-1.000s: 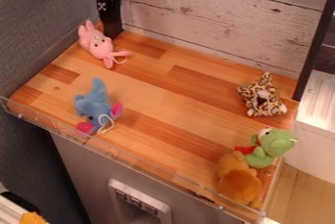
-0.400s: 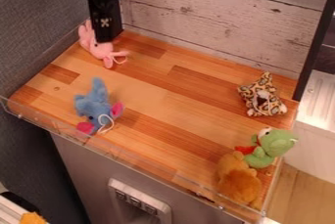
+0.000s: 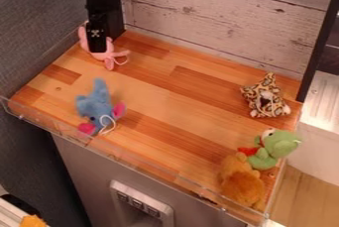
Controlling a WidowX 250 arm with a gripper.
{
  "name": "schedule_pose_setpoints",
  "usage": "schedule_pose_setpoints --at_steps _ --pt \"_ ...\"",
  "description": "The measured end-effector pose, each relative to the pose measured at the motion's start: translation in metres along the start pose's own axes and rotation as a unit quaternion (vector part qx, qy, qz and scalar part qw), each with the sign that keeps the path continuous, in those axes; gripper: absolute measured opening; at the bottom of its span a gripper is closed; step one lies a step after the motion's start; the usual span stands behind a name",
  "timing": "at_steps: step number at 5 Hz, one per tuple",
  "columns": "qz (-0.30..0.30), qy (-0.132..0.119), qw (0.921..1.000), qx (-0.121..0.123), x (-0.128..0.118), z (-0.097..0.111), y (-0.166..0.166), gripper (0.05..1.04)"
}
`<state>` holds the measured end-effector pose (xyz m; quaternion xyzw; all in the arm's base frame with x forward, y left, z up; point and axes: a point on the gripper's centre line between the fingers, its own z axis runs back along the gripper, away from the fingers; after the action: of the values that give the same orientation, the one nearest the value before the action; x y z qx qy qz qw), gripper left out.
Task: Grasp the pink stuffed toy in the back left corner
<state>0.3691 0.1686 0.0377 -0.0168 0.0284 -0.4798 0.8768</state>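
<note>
Near edge: the wooden desk (image 3: 162,89) is bordered by a clear strip (image 3: 142,160).
Near right corner: an orange-brown plush toy (image 3: 243,185) is placed there, with a green plush toy (image 3: 281,145) marked with red set right against it, just farther back.
Left, near the front: a blue plush toy (image 3: 97,106) with pink parts and a white string loop is seen.
Right, farther back: a leopard-spotted plush toy (image 3: 265,98) is placed near the desk's edge.
Far left corner: a pink plush toy (image 3: 109,57) with a pale string loop is partly hidden by the gripper.
Gripper: the black gripper (image 3: 97,47) is seen over the pink plush toy; whether it is open, closed or touching the toy cannot be told.
Behind: the desk is backed by a pale wood-plank wall (image 3: 212,18).
</note>
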Motion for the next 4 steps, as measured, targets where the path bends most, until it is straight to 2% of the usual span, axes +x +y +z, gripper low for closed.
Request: schedule_pose_setpoints --at_steps 1,2,3,4 --pt "-0.048 0.0 0.9989 0.003 -0.0001 -0.0057 0.0025 1.0" --pt "-0.058 -0.001 0.9983 0.008 0.0003 -0.0069 0.0045 1.0" --pt "-0.057 -0.001 0.9983 0.011 0.0005 -0.0082 0.0058 0.999" --pt "-0.027 -0.003 0.9993 0.025 0.0011 -0.0093 0.0104 1.0"
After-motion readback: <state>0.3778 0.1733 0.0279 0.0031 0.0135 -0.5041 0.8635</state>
